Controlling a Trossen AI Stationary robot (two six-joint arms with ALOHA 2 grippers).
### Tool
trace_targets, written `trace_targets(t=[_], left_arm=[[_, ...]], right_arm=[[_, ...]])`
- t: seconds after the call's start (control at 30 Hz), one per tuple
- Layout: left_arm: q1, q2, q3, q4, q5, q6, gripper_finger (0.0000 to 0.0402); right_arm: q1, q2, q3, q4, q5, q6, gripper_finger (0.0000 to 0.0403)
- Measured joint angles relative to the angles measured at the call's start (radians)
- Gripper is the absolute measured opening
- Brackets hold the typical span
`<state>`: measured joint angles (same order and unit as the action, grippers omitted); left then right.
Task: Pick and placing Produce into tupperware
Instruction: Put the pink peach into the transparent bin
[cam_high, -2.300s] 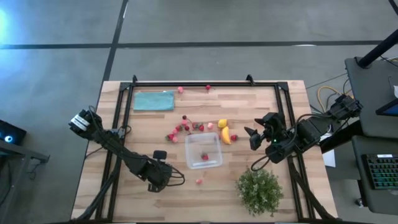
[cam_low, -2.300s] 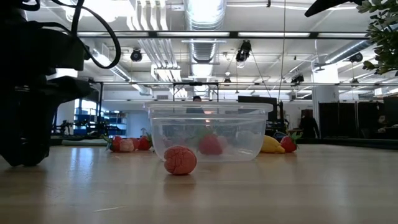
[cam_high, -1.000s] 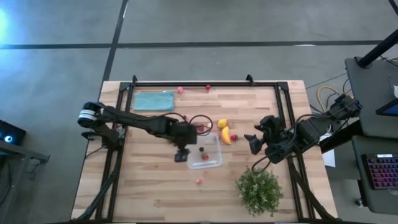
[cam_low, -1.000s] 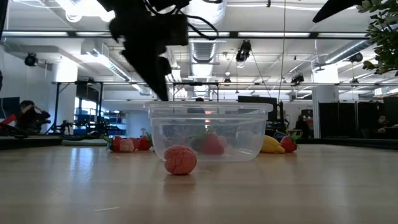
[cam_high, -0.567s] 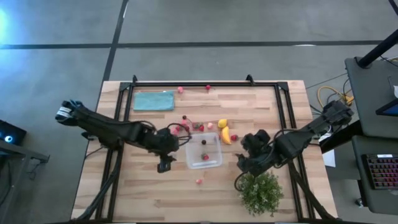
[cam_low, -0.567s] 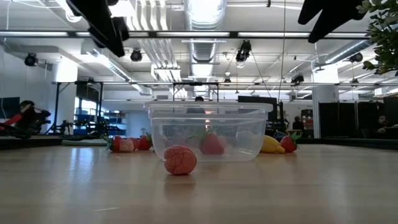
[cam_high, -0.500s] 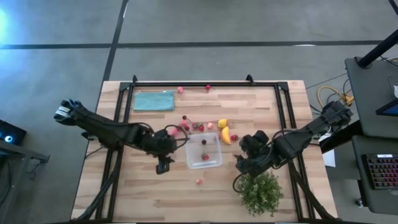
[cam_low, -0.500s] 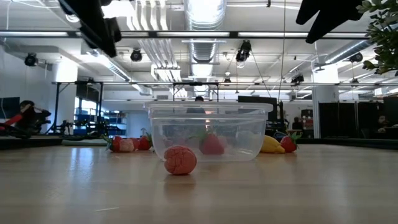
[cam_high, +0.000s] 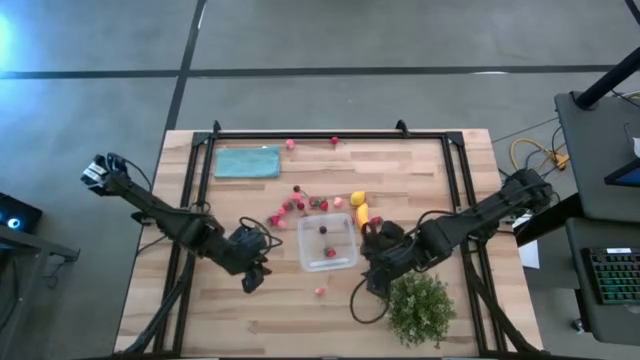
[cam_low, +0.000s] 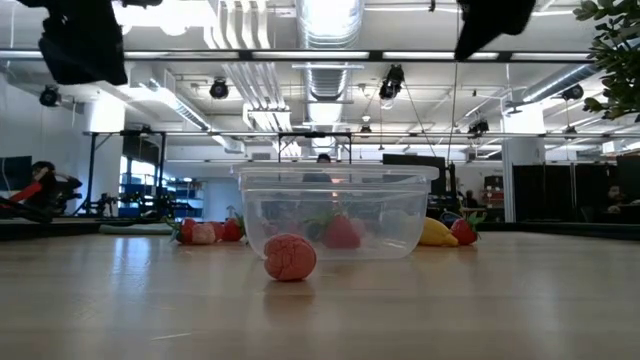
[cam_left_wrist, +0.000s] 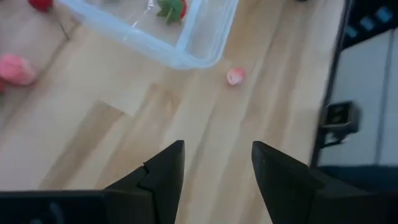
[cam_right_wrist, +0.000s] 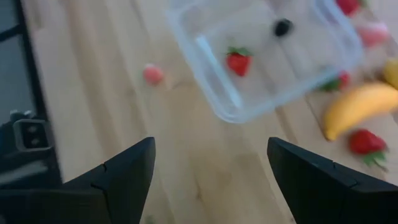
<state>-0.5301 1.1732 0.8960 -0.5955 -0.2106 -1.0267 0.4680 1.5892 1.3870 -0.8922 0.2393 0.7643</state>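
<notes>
High view: tupperware (cam_high: 328, 242), 2 Produce (cam_high: 329, 252) inside

Tupperware (cam_high: 327, 241) mid-table — strawberry (cam_high: 330, 253) inside, loose berry (cam_high: 320, 291) just before it.

The low view's top edge crops both arms; tupperware (cam_low: 336, 214) hides produce behind.

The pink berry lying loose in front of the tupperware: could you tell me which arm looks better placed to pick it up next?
Probably the right. Its tool hangs open beside the tupperware, nearer the pink berry. The left tool, also open and empty, sits farther off on the other side.
</notes>
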Motion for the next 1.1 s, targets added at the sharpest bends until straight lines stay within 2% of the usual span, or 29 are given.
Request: trace_targets(t=[0.1,0.2,0.4,0.53,0.83,1.1], left_arm=[[-0.033,-0.017,-0.015,-0.006,-0.043,-0.063,0.0173],[-0.059,-0.027,-0.032,-0.039,-0.057,-0.076,0.0173],[-0.112,-0.013,-0.063,-0.178,-0.059,-0.094,0.0173],[-0.132,-0.01,-0.108,-0.173,-0.06,-0.097,0.0173],[-0.141,-0.011,-0.179,-0.173,-0.087,-0.083,0.0173],[-0.141,-0.011,-0.197,-0.171,-0.15,0.041,0.0173]], right_arm=[[-0.009,0.049,0.055,0.006,-0.058,-0.071,0.0301],[-0.009,0.106,0.111,0.008,-0.069,-0.124,0.0301],[-0.026,0.244,0.23,0.013,-0.099,-0.137,0.0297],[-0.029,0.334,0.309,-0.006,-0.108,-0.14,0.0297],[0.024,0.542,0.497,-0.018,-0.108,-0.065,0.0295],[0.022,0.724,0.706,-0.1,-0.108,0.002,0.0292]])
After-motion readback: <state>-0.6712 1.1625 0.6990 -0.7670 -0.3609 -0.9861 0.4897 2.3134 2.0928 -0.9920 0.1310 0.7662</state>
